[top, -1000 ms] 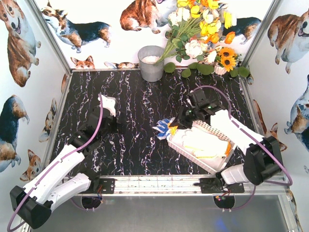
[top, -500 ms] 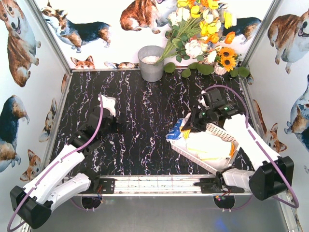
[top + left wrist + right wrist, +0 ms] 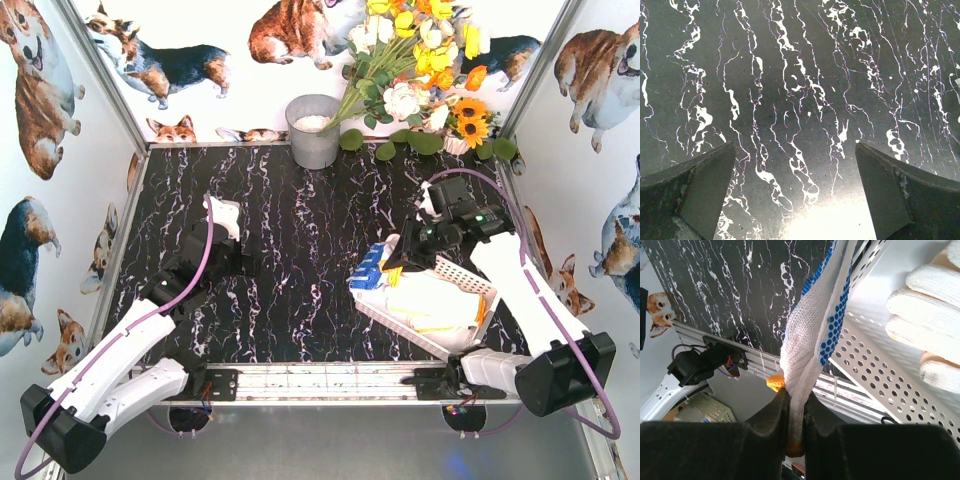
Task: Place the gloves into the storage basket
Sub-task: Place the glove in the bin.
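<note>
Black marbled counter (image 3: 300,300) fills the top view, and no loose glove shows anywhere on its bare surface. The storage basket (image 3: 458,272) sits at about 4 o'clock on it, near the front rail. Several white gloves (image 3: 425,300) already lie heaped inside, one showing an orange cuff. One blue-dotted glove (image 3: 375,268) is not down yet. It hangs in the air at the basket's 10 o'clock rim, partly above the basket and partly above the counter beside it. The task looks nearly finished. What seems left is to carry this glove a little further in over the heap and let it go. The grey bucket (image 3: 313,130) at 12 o'clock holds something pale, and I cannot tell what it is.

The right arm (image 3: 520,290) reaches from its base at 5 o'clock up over the basket and bends back down toward its far corner. The left arm (image 3: 130,340) stretches from 7 o'clock toward 9 o'clock and takes no part. The right hand (image 3: 796,405) points downward with its jaws clamped on a bunched fold of the blue-dotted glove, whose yellow-orange trim pokes out just beside the jaws. The left hand (image 3: 795,150) hovers above bare counter, its fingers (image 3: 695,185) spread wide apart with nothing between them.
</note>
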